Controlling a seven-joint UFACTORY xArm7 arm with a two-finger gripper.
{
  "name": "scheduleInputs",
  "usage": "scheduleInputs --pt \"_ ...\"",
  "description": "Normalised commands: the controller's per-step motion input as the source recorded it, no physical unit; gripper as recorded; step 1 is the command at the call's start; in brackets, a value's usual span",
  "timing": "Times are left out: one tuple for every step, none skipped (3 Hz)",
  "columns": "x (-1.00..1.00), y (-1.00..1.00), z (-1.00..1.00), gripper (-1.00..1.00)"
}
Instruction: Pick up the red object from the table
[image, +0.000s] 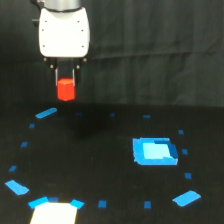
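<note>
The pincer hangs above the bench's far left part, its dark fingers closed against the sides of the red object, which is lifted clear of the black surface against the dark curtain. The fingertips are partly hidden behind the block, and the arm above the white housing is cut off at the top edge. A large blue square patch lies toward the right side. A bright white shape at the near edge is cropped and overexposed.
</note>
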Motion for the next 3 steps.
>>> scheduleInputs --pt "-0.09 0.04 0.25 -1.0" --pt "-0.26 -0.19 -0.37 -1.0" --pt "0.29 0.38 0.27 -1.0"
